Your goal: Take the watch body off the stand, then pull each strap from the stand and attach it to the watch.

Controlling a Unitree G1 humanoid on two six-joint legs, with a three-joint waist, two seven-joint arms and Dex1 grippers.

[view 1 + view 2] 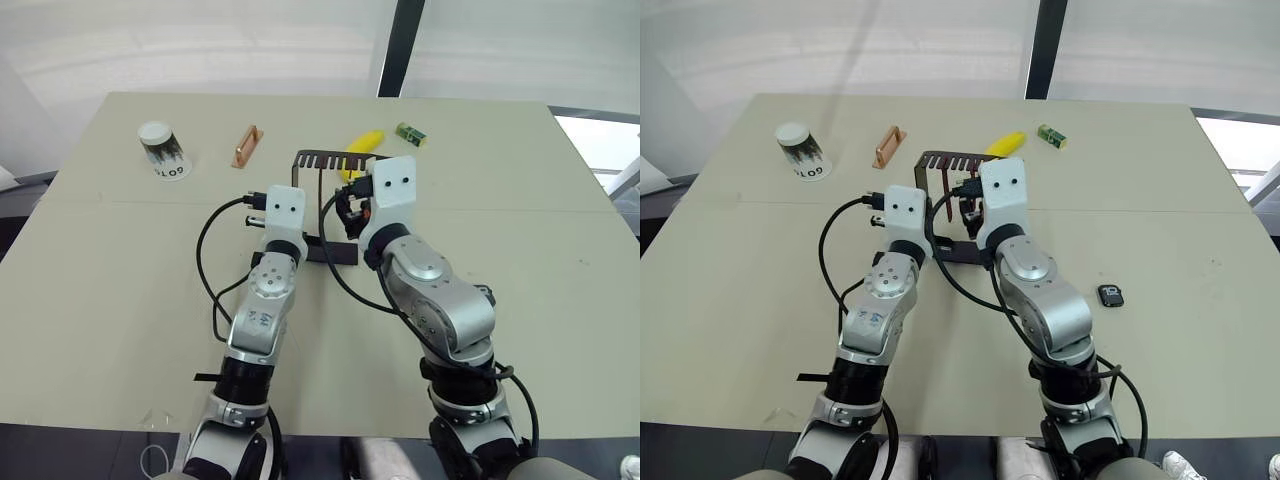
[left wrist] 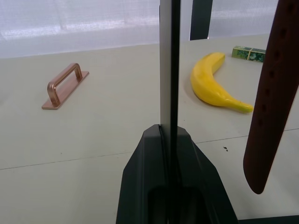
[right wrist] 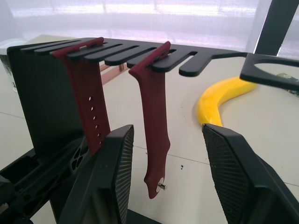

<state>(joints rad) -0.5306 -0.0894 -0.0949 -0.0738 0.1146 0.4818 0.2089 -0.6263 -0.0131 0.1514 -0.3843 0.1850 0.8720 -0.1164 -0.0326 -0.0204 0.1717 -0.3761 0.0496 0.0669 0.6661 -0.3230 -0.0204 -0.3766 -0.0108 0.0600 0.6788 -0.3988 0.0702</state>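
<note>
The watch body (image 1: 1111,295) lies flat on the table (image 1: 740,300) to the robot's right, well apart from the stand (image 1: 952,205), so the first step looks done and the straps come next. Both dark red straps hang from slots in the stand's comb shelf: the holed strap (image 3: 91,102) beside the upright wall, the plain strap (image 3: 154,116) further along, its pin end dangling free. The left gripper (image 2: 170,154) is clamped on the stand's thin upright wall, most likely to brace the light bracket against tipping or sliding. The right gripper (image 3: 166,177) is about half open with the plain strap hanging between its 2 fingers, neither pad touching it, apparently lined up to pinch and draw it out of its slot. A banana (image 3: 224,95) lies behind the stand.
</note>
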